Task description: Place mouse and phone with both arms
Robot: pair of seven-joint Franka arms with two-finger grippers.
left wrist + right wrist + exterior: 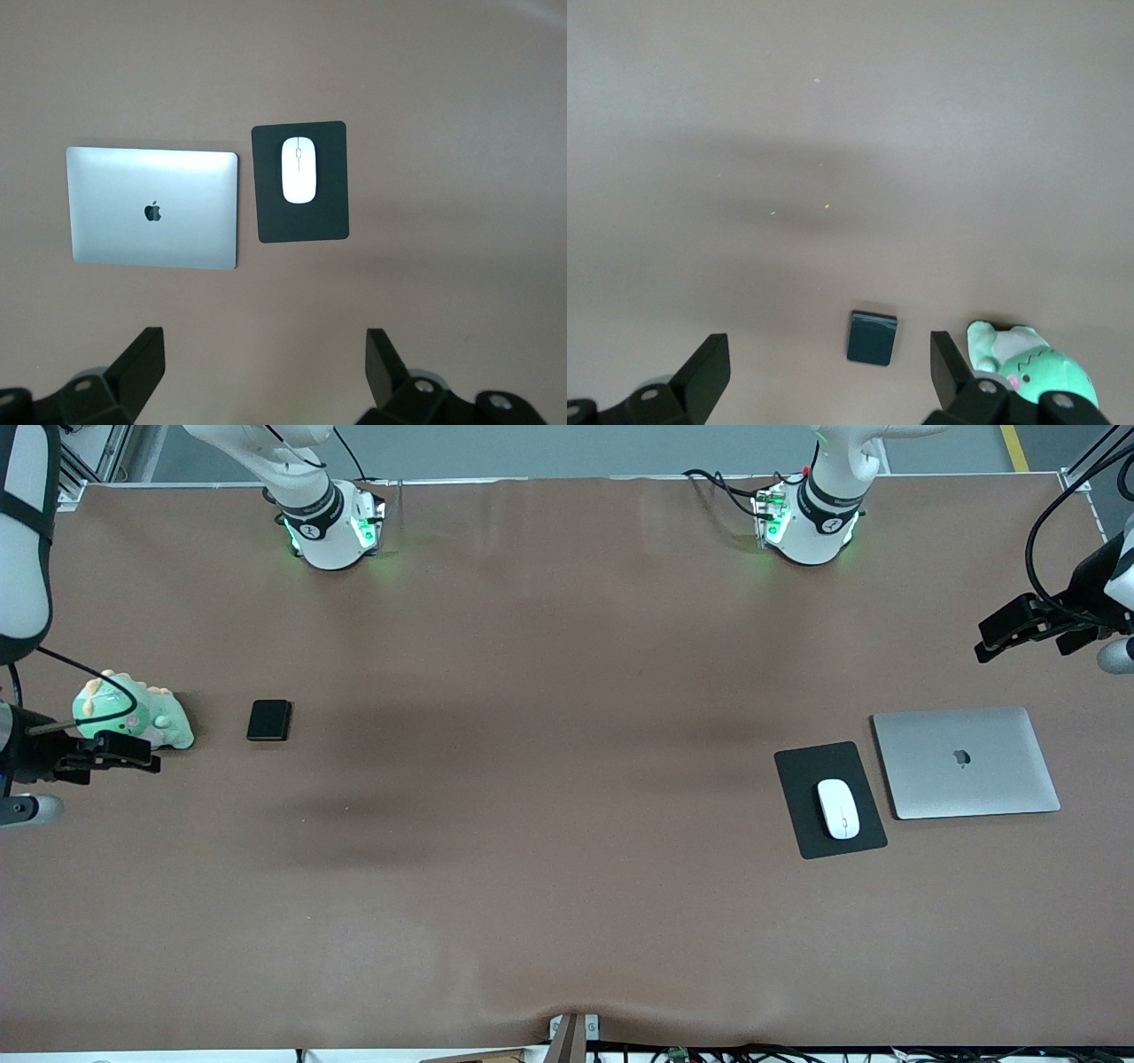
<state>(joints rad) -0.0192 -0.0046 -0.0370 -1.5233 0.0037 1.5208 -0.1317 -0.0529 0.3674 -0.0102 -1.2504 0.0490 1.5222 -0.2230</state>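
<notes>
You see the left gripper [261,372] with jaws wide and empty, the mouse [299,170] lying on its mouse pad [301,226] ahead of them. The right gripper [828,372] also gapes empty; the phone [872,337] sits between its fingers' line, on the table [567,824].

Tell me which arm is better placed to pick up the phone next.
The right arm. Its hand, open, hangs at the table end where the phone lies beside the green plush toy. The left hand, also open, is above the laptop end, near the mouse.
</notes>
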